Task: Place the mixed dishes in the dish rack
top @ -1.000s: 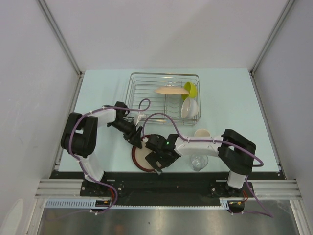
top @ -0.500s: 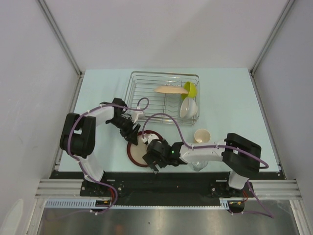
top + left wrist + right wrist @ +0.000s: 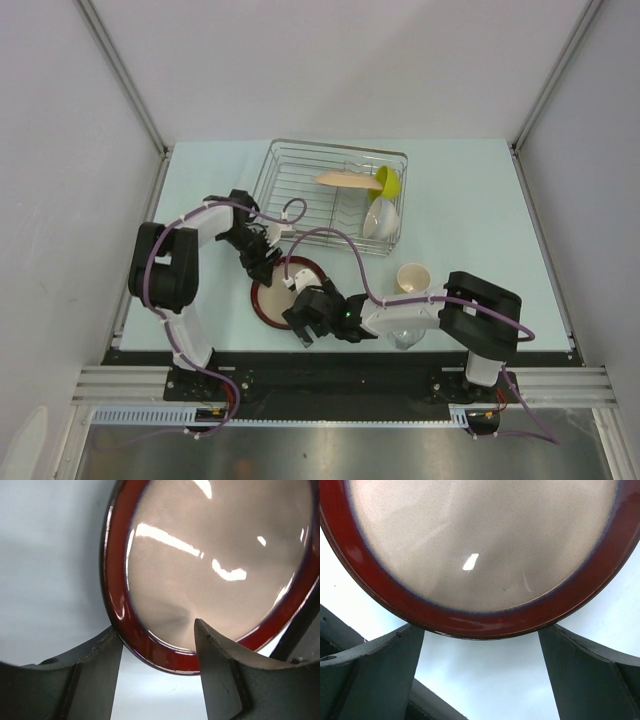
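Dark-red-rimmed tan plate (image 3: pixel 275 297) is what you have both arms on: it lies on the table (image 3: pixel 470 200) outside the dish rack (image 3: pixel 268 185), just off the rack's near-left corner.

Your left gripper (image 3: pixel 278 268) meets the plate on its rack-facing edge. In its wrist view (image 3: pixel 157 627) one finger touches the outer rim and the other lies over the tan face. They do not actually pinch the rim.

Your right gripper (image 3: pixel 298 312) sits at the plate's edge farthest from the rack. Its jaws are spread wide (image 3: pixel 480 630), with both fingertips at the outer edge of the red rim.

Inside the rack, along its right side, you have the tan leaf-patterned plate (image 3: pixel 348 181), the lime-green bowl (image 3: pixel 389 182) beside it and the white bowl (image 3: pixel 383 218) nearer the front wall.

The yellow mug (image 3: pixel 412 277) stands on the table off the rack's near-right corner. The clear glass (image 3: pixel 405 333) is farther from the rack, partly under the right arm.
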